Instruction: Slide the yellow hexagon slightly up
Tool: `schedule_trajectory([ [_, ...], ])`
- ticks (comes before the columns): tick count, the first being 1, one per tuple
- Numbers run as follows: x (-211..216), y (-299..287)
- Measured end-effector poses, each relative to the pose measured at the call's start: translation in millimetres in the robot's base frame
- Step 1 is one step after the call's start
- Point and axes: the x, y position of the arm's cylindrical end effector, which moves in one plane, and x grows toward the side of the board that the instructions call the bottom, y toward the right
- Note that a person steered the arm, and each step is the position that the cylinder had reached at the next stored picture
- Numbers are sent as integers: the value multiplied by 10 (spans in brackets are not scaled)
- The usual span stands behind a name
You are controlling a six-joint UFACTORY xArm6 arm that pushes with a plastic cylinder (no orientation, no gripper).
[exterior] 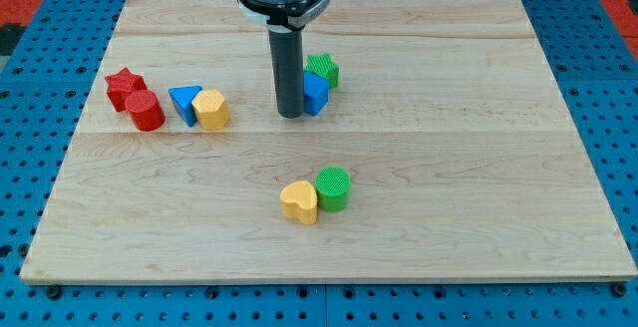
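The yellow hexagon (211, 109) lies on the wooden board (449, 187) at the view's left, touching a blue triangle (184, 102) on its left. My tip (290, 115) rests on the board to the right of the hexagon, about a block's width of bare wood apart from it. The rod stands right against a blue block (315, 93), whose left part it hides. A green star (322, 70) sits just above that blue block.
A red star (124, 85) and a red cylinder (146, 111) sit at the far left. A yellow heart (299, 202) and a green cylinder (333, 188) touch each other lower in the middle.
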Motion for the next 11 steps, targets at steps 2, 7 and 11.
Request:
schedule_trajectory([
  [2,-10,66],
  [7,321,-155],
  [11,185,-1073],
])
